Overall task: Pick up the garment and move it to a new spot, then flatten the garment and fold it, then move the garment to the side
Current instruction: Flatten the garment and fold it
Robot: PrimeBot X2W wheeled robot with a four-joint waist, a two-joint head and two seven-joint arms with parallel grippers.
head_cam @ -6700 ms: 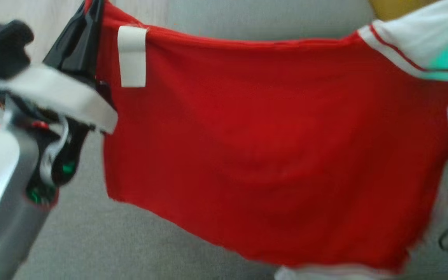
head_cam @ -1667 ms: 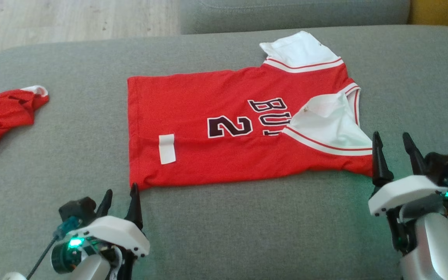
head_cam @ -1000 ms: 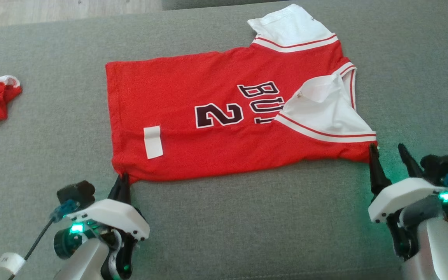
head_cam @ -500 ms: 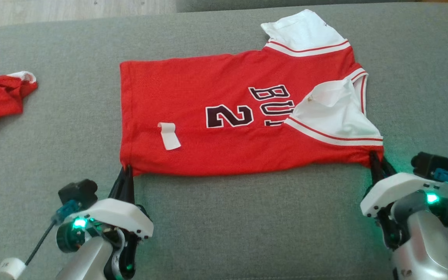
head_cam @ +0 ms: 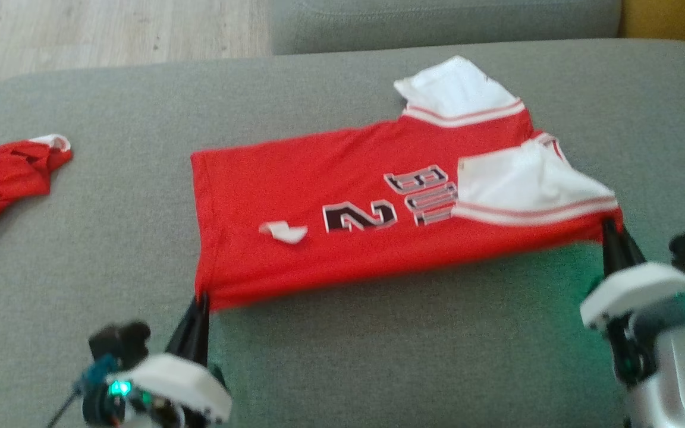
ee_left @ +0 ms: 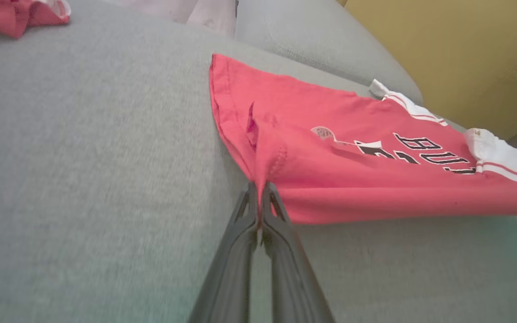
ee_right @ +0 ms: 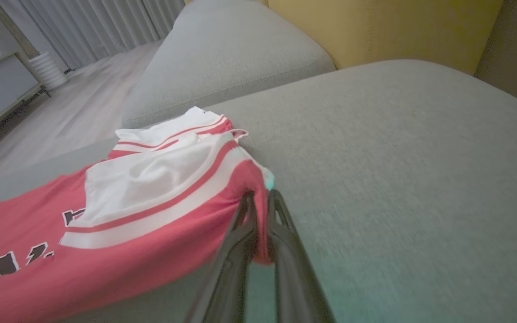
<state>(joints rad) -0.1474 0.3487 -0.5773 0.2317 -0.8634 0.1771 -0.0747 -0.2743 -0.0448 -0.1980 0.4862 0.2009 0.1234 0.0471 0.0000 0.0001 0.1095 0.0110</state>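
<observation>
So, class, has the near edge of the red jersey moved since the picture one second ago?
Yes. The red jersey has risen along its near edge, off the grey cushion, pinched at its corners by the left gripper and right gripper.

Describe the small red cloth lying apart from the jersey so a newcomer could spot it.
Start at the wide grey cushion and find the red jersey spread out at its middle. Far to its left in the head view, apart from it, lies the red cloth. Unlike the jersey it is crumpled, shows no lettering, and has a white edge at its top.
</observation>
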